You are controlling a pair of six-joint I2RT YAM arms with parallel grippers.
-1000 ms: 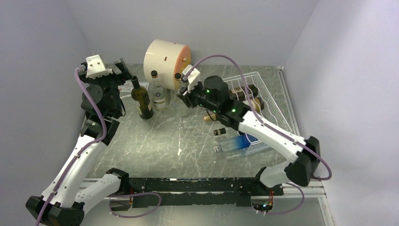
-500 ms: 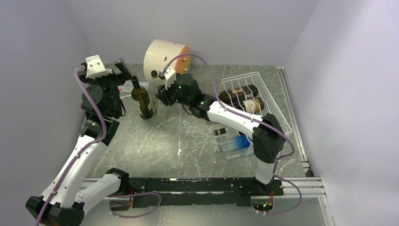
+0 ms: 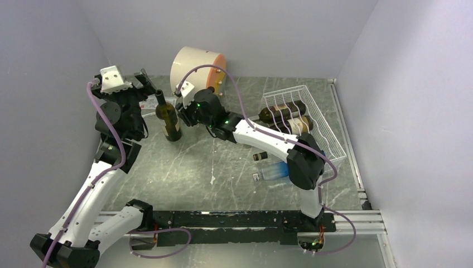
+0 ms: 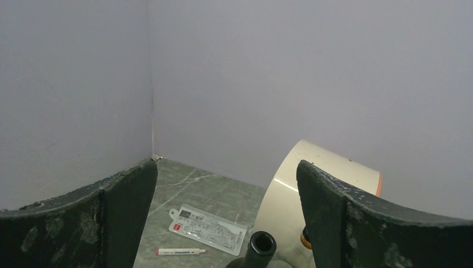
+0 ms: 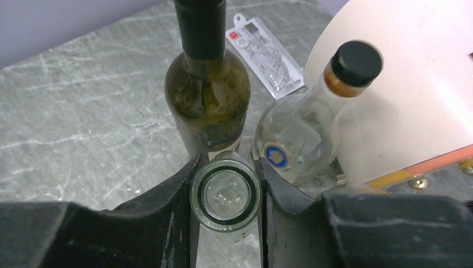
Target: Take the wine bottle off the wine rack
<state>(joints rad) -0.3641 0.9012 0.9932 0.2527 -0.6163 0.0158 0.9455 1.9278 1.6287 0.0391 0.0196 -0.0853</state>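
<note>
Your left gripper (image 4: pixel 226 167) hangs above the dark green bottle (image 3: pixel 169 114), its fingers (image 4: pixel 125 212) wide apart and holding nothing. Just right of it, your right gripper (image 5: pixel 226 184) is clamped on the neck of the clear wine bottle (image 5: pixel 225 195). That bottle is already off the wine rack (image 3: pixel 321 114) and roughly upright, close between the green bottle and a black-capped bottle (image 5: pixel 295 139). The crowding is your risk: I judge that any sideways drift while lowering or releasing could topple a neighbour, and smooth glass may slip. Whether its base touches the table, I cannot tell. The cream drum (image 3: pixel 192 61) stands just behind. Far right, the rack holds two bottles (image 3: pixel 281 111), and a blue bottle (image 3: pixel 276 170) lies at its near corner.
</note>
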